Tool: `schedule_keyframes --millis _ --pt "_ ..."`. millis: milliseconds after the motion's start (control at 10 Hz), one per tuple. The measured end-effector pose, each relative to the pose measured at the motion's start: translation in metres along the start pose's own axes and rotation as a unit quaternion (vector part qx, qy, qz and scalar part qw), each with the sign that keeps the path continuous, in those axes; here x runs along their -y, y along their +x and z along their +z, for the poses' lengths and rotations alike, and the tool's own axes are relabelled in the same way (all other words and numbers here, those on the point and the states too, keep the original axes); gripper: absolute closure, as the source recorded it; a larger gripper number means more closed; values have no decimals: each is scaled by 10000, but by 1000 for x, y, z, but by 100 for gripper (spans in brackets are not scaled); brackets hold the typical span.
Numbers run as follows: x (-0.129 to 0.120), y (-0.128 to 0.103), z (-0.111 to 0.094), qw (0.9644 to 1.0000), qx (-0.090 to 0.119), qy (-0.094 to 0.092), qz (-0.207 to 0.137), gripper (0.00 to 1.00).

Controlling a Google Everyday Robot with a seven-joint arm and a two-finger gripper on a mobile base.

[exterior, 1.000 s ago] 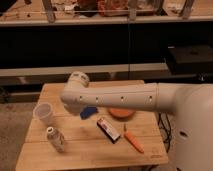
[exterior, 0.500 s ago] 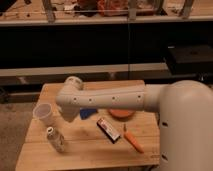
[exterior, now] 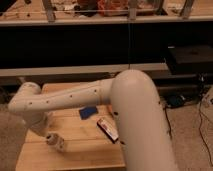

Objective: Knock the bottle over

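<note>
**Asker:** Looking across the scene, what is taking up most of it?

**Describer:** A thick white robot arm is filling the middle and right. It is reaching left over a pale wooden desk, bending at a rounded joint above the desk's left edge and turning down toward the desk top.

**Asker:** Where is the bottle sitting?

**Describer:** The small translucent whitish plastic bottle is resting on the front left part of the desk, just beneath the downturned end of the arm. It is standing upright, with its pale round cap close against the end of the arm.

**Asker:** And what is the gripper doing?

**Describer:** The gripper is hiding behind the lower end of the arm, close above the bottle. I cannot tell how wide it is standing or whether it is touching anything.

**Asker:** Is anything else lying on the desk?

**Describer:** A small blue object is lying near the middle, and a flat rectangular red, white and black packet is lying just to its right, partly under the arm. Both are sitting well apart from the bottle.
</note>
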Motion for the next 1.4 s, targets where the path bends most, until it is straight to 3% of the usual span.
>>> schedule_keyframes --millis 300,500,700,900,1100,1400 --pt "19 -72 -19 9996 114 -241 20 100" --pt "7 -107 -27 9995 110 -175 256 100" --pt "-18 -117 -34 9990 30 -40 439 100" --pt "-65 -106 -41 9979 -145 81 621 100" --pt "-108 -77 -46 9965 -325 125 765 100" --pt "-160 -4 -47 9908 -787 219 1080 100"
